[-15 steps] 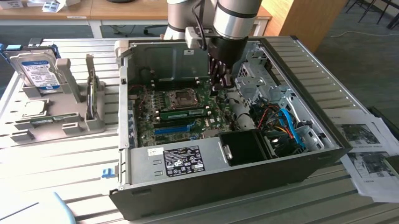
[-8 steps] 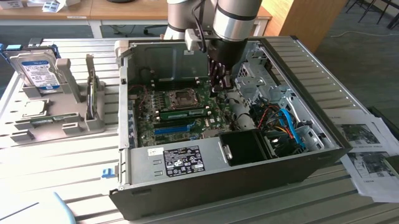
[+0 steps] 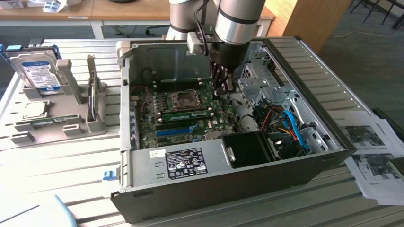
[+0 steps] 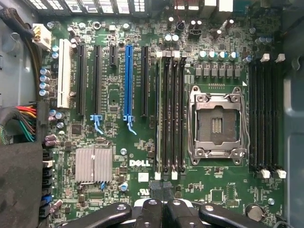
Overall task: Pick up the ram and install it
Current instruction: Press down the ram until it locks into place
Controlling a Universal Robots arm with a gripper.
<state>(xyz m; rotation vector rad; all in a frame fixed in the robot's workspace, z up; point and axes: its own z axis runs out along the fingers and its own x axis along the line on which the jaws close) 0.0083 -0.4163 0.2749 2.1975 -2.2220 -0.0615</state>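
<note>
Open computer case (image 3: 328, 142), lying on its side on a slatted table (image 3: 69, 165); all positions below are given from its motherboard (image 3: 170, 113).

- Gripper (image 4: 162, 190): hangs inside the case above the motherboard, fingers pressed together with nothing pinched between them, tips (image 4: 156, 186) just beside the foot of the slot bank next to the CPU socket (image 4: 217, 124).
- Ram (image 3: 187, 115): green stick lying seated along that slot bank, between the CPU socket and the blue slot (image 3: 175, 130) (in the wrist view it reads as the pale-edged slot (image 4: 159, 111) at the bank's outer side).
- Heatsink (image 4: 93, 165): finned, silver, near the blue slot's (image 4: 128, 80) latch end.
- Hard drive (image 3: 38, 71): upright in a grey holder (image 3: 57, 125), well apart from the motherboard, outside the case toward the exterior view's left.
</note>
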